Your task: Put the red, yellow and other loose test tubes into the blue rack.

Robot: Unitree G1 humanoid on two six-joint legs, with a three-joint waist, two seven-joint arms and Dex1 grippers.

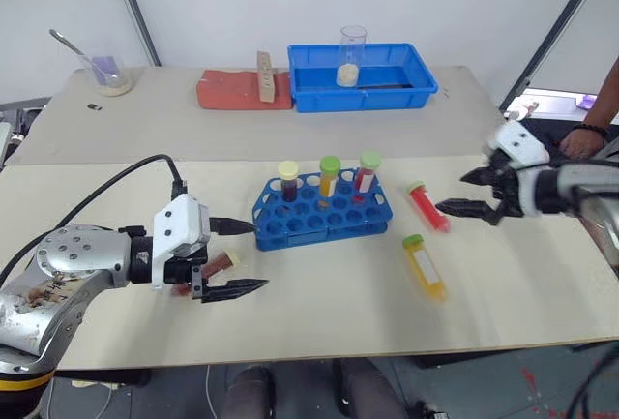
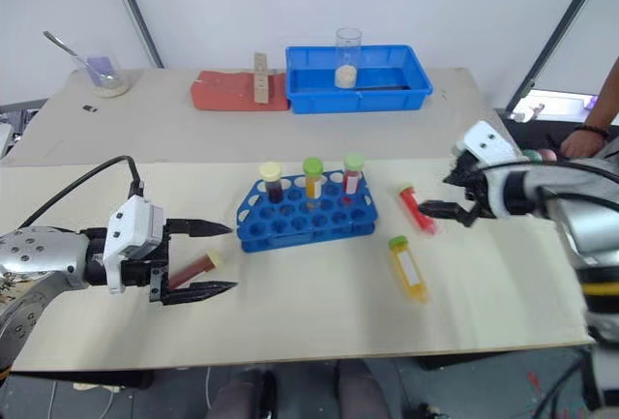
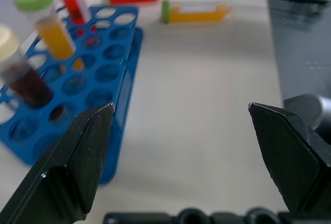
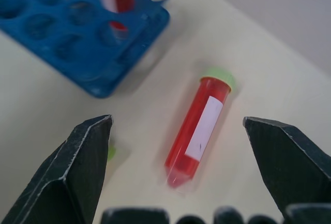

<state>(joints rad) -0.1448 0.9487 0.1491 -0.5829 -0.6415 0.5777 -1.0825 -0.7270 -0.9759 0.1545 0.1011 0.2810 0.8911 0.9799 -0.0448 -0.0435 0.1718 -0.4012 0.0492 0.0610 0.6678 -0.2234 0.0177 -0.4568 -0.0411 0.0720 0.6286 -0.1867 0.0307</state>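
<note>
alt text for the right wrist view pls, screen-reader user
The right hand, fingers spread wide, hovers just above a red test tube with a green cap and white label lying loose on the pale table. A corner of the blue rack sits beyond it, one red tube standing in a hole.

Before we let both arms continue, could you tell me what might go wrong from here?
The open right gripper hangs by the red tube, which lies flat and could roll when nudged. The open left gripper sits near the blue rack; a sideways bump might shift it and tilt its three standing tubes.
</note>
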